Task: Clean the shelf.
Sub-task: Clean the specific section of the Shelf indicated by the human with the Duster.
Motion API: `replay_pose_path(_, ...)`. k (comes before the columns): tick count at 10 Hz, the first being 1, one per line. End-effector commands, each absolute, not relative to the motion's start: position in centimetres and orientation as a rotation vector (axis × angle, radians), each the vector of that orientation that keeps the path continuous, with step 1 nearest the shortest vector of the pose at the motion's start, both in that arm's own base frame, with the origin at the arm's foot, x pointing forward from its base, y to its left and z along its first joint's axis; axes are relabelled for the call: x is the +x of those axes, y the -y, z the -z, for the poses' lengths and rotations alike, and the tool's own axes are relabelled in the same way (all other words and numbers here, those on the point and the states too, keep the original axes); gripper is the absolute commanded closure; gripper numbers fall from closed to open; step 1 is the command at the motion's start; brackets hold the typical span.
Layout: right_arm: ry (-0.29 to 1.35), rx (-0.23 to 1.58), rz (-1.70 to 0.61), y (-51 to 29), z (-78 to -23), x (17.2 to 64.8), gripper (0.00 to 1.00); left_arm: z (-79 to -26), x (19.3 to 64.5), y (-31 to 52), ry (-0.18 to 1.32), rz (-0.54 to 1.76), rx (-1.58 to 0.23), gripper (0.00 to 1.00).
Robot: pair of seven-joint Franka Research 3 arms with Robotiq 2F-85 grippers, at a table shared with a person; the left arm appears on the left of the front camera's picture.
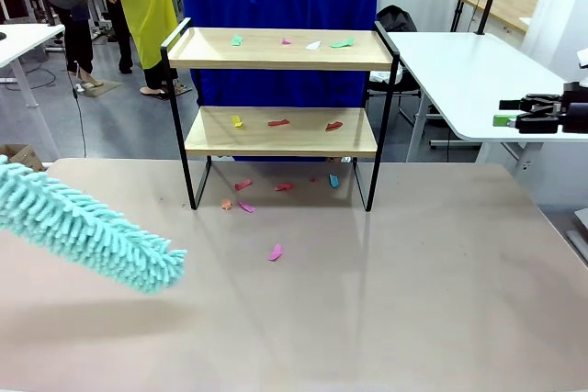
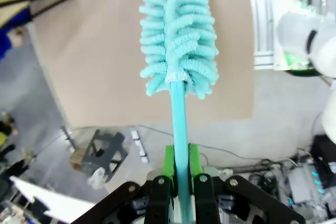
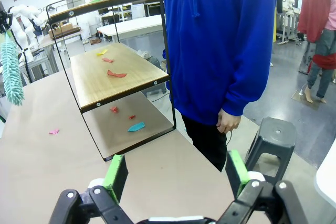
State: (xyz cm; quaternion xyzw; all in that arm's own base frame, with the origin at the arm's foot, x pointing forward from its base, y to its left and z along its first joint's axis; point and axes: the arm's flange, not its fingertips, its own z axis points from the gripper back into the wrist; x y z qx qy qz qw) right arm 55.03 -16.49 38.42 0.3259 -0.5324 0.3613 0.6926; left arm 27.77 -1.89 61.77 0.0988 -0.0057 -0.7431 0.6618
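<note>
**Left gripper's clamped on the duster, shelf not touched yet**

The left gripper (image 2: pixel 181 165) is squeezed shut on the teal handle of a fluffy duster (image 2: pixel 178 40). The green pads pinch it from both sides and the head sticks straight out past the fingers. In the front view that head hangs low, well off to the left of the shelf (image 1: pixel 207 54) and in front of it. The right gripper (image 3: pixel 176 172) is spread wide with nothing in it, well off to the right of the shelf.

The shelf stands on the brown table (image 1: pixel 413 300), with a person in a blue hoodie (image 3: pixel 220 40) right behind it. There are coloured paper scraps (image 1: pixel 278 122) on both boards, plus more under it and in front of it.

My take: do the top board first, then the lower one. Come in through the open front with the head laid flat and sweep forward, since the raised side rails would trap stuff. The frame looks light, so go gently or it'll slide.

I can't read any brand, label or writing anywhere.
</note>
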Motion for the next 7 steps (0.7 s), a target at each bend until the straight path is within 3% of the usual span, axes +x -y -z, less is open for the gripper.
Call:
replay_pose_path(1, 1.193, 0.728, -0.810, 16.3, -38.6, 55.1, 0.00, -61.6, 29.9, 2.1, 0.068, 1.588, 0.227, 0.87)
replay_pose_path(2, 1.193, 0.728, -0.810, 16.3, -38.6, 55.1, 0.00, -61.8, 27.8, 1.9, 0.013, 1.680, 0.223, 0.87)
replay_pose_path(7, 1.193, 0.728, -0.810, 16.3, -38.6, 55.1, 0.00, -61.8, 27.8, 1.9, 0.013, 1.680, 0.223, 0.87)
